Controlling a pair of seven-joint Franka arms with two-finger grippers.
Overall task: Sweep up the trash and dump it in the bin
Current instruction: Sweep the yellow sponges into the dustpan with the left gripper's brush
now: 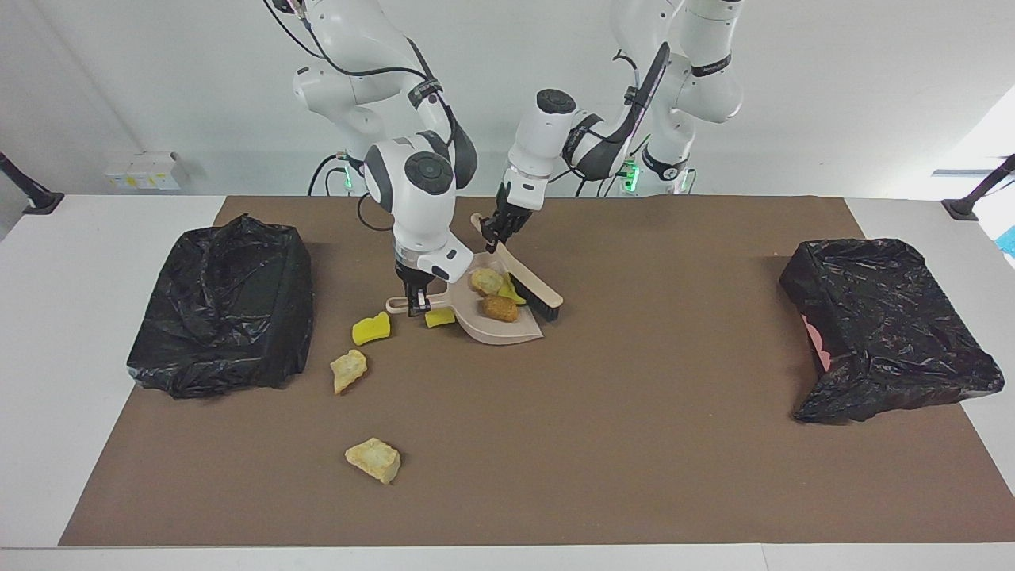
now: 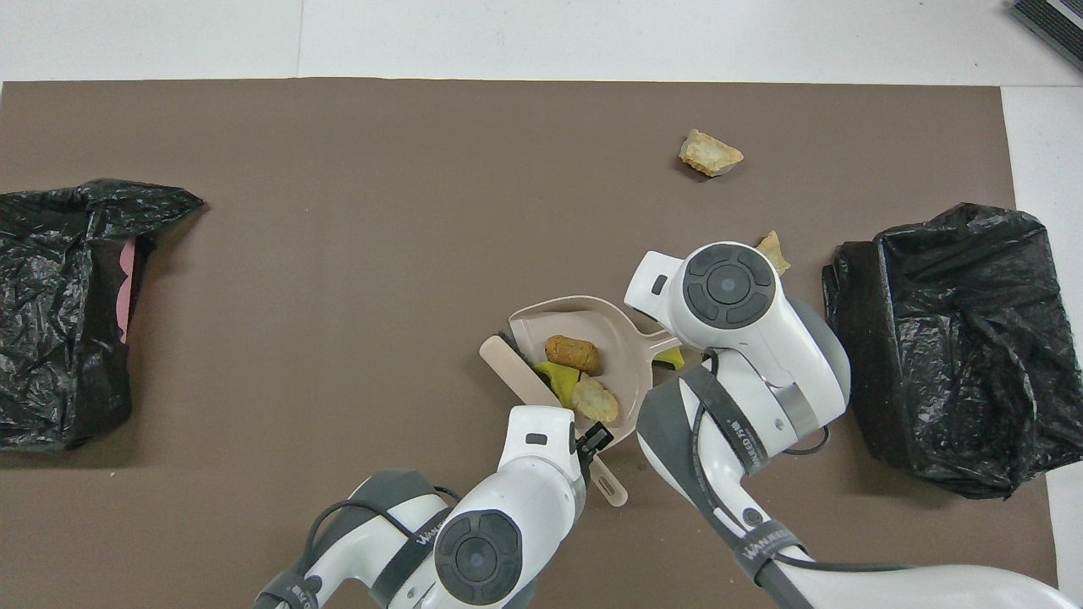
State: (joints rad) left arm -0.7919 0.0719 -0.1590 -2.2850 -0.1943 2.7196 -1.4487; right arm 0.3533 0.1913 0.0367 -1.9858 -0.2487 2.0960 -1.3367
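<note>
Just above the middle of the facing view, the right gripper (image 1: 414, 305) pinches the handle of the dustpan (image 1: 507, 331), fingers clamped on it. The left gripper (image 1: 490, 232) pinches the upper end of the brush (image 1: 530, 283) handle, fingers pressed onto it; the bristle end lies at the pan's open mouth.

In the pan, clear of both sets of fingers, lie a brown lump (image 1: 499, 308), a beige chunk (image 1: 486, 280) and a yellow piece (image 1: 513, 294) against the brush. Another yellow piece (image 1: 438, 318) lies on the mat (image 1: 634, 444) just beside the right gripper's fingertips, under the pan's handle. A third yellow piece (image 1: 371, 328) lies nearby toward the frame's left, with a beige chunk (image 1: 348, 370) below it and another (image 1: 373, 460) lower still. Black-lined bins sit at the frame's left (image 1: 222, 305) and right (image 1: 888, 329).
</note>
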